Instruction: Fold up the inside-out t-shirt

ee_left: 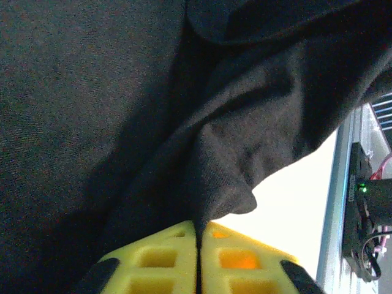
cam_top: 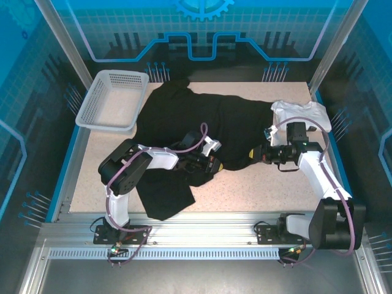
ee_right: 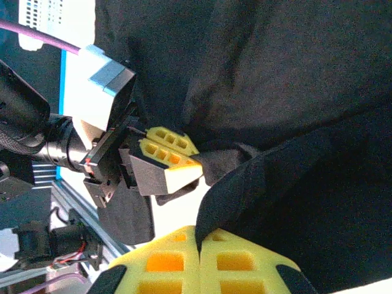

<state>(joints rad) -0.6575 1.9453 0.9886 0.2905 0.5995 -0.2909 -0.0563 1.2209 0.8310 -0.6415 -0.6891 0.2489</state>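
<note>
Blue panelled walls (cam_top: 24,122); speckled tabletop (cam_top: 245,190)

The t-shirt (cam_top: 202,119) is soft black cloth, dull, with a fine weave and wrinkles. The fingers (ee_left: 165,260) are yellow plastic, smooth and a bit dull. The basket (cam_top: 113,98) at the far left is white plastic mesh. The table (cam_top: 245,190) is pale, speckled and dull. The near rail (cam_top: 202,240) is shiny ribbed metal.

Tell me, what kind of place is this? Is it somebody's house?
Most likely a robot lab booth, not a house. A left arm and right arm are bolted to a metal rail by the table, blue panels wall it in, and a black t-shirt lies there.
</note>
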